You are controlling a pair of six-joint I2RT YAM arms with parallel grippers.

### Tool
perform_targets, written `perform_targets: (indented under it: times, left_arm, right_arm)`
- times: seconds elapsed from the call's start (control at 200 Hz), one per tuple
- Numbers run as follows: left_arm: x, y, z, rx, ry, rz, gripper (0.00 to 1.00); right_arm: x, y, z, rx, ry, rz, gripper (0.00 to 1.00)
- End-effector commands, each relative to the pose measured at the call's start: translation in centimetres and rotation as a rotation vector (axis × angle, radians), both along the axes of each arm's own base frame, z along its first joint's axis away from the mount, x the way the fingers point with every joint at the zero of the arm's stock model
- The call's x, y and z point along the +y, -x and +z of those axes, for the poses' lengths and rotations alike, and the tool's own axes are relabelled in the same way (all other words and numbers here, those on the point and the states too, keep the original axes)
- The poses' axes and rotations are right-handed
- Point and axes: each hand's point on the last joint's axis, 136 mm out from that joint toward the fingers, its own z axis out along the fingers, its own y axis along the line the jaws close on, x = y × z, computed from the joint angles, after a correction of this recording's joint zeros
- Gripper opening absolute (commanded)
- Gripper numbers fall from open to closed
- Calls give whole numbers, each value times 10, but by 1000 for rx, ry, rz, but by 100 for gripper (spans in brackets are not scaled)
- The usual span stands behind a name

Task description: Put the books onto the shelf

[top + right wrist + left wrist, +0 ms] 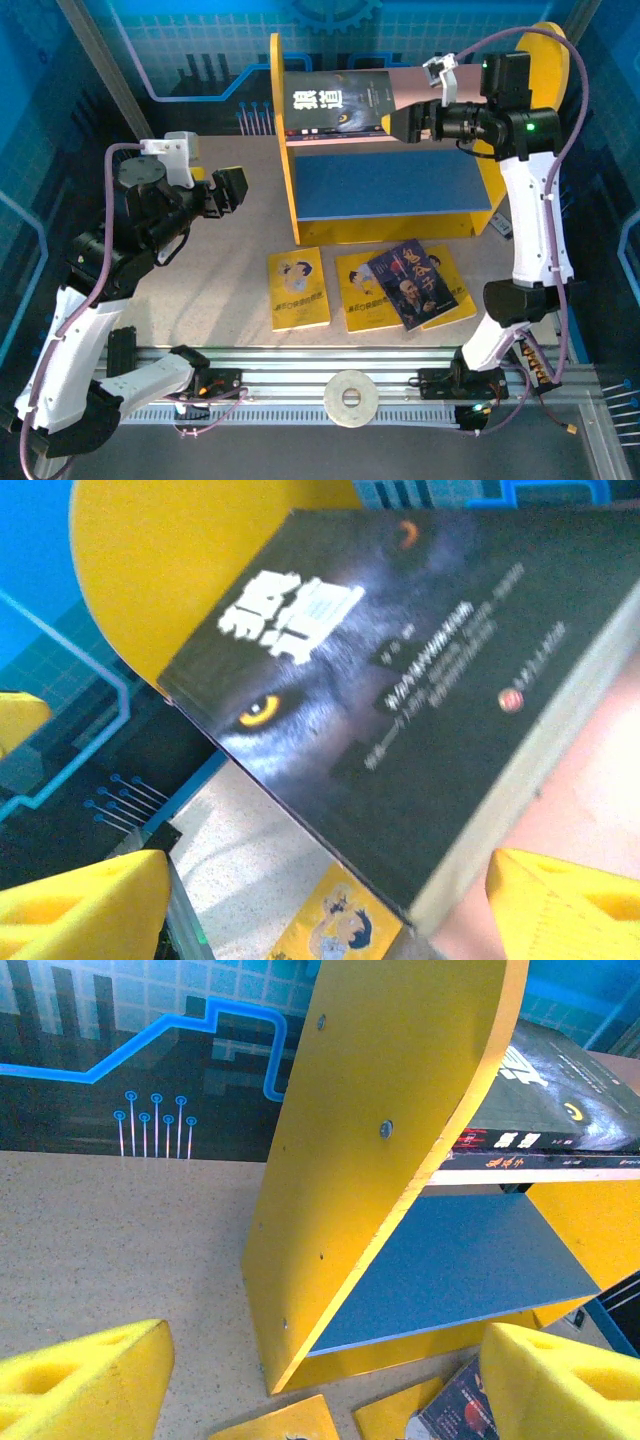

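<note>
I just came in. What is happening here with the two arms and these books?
Two robot arms are putting books onto a shelf. A dark wolf book lies on the pink upper board. The right end effector is at its right edge, open and not gripping it. The left end effector hovers open to the left of the shelf, holding nothing. On the table in front lie thin yellow books and a dark portrait book resting on them.
</note>
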Motion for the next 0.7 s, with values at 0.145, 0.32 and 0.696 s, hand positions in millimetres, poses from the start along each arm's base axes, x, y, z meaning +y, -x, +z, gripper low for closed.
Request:
perform_targets:
  times: [0.145, 0.32, 0.696]
  left_arm:
    - [-6, 2, -42, 97, 36, -7, 81]
    - [-23, 5, -80, 203, 163, -43, 81]
    - [-67, 15, -202, 487, 327, -83, 76]
  right_arm:
    - [-36, 72, -11, -102, 94, -148, 85]
    - [-57, 112, -60, 12, 133, -268, 83]
    - [-93, 111, -259, 434, 270, -513, 79]
